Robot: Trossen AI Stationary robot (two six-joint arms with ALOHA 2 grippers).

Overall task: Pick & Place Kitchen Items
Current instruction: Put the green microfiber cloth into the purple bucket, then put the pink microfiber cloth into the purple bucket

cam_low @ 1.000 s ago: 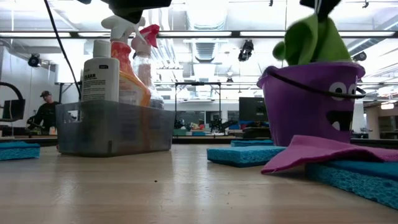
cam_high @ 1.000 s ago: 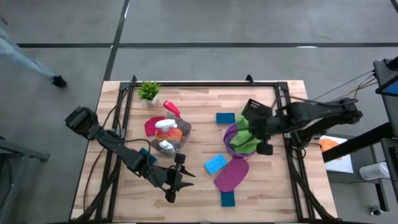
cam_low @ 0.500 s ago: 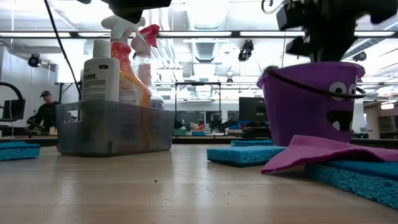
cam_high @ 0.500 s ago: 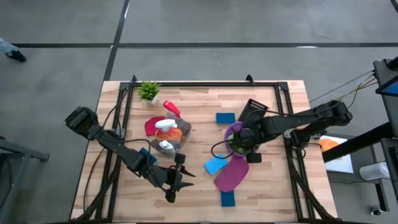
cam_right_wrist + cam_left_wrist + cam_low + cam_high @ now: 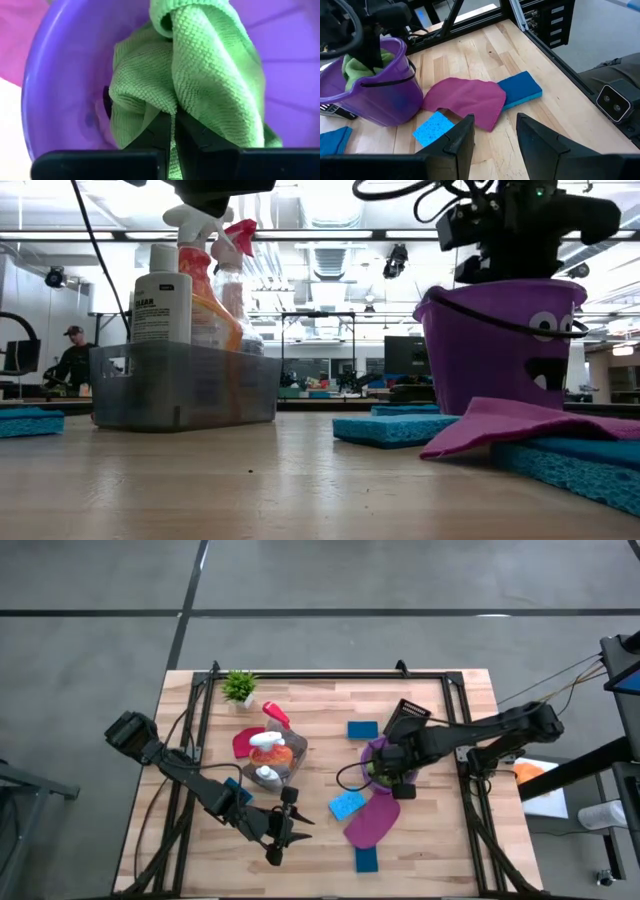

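Note:
A purple bucket point(image 5: 372, 752) with a face stands right of the table's middle. A green cloth point(image 5: 200, 75) lies bunched inside it. My right gripper point(image 5: 173, 134) reaches down into the bucket and is shut on that cloth. In the low view the bucket's wall point(image 5: 500, 345) hides the fingertips. A magenta cloth point(image 5: 372, 822) lies flat on the table beside the bucket, partly over a blue sponge point(image 5: 520, 90). My left gripper point(image 5: 495, 137) hovers open near the table's front edge, with nothing between its fingers. My right gripper pinches a fold of the green cloth point(image 5: 172, 107) between its two fingers. The fingers come from above and point down into the bucket. The cloth sits slack and bunched against the bucket's inner wall.
A grey bin point(image 5: 270, 755) left of centre holds an orange spray bottle and smaller bottles. A red cloth point(image 5: 243, 744) lies beside it. Blue sponges lie at the centre point(image 5: 347, 804), the far middle point(image 5: 362, 729) and the front point(image 5: 366, 859). A potted plant point(image 5: 239, 686) stands far left.
My right gripper has gone down into the purple bucket, shifting a little toward the table's left and tipping steeper. It stays shut on the green cloth, which stood above the rim and now sits inside the bucket.

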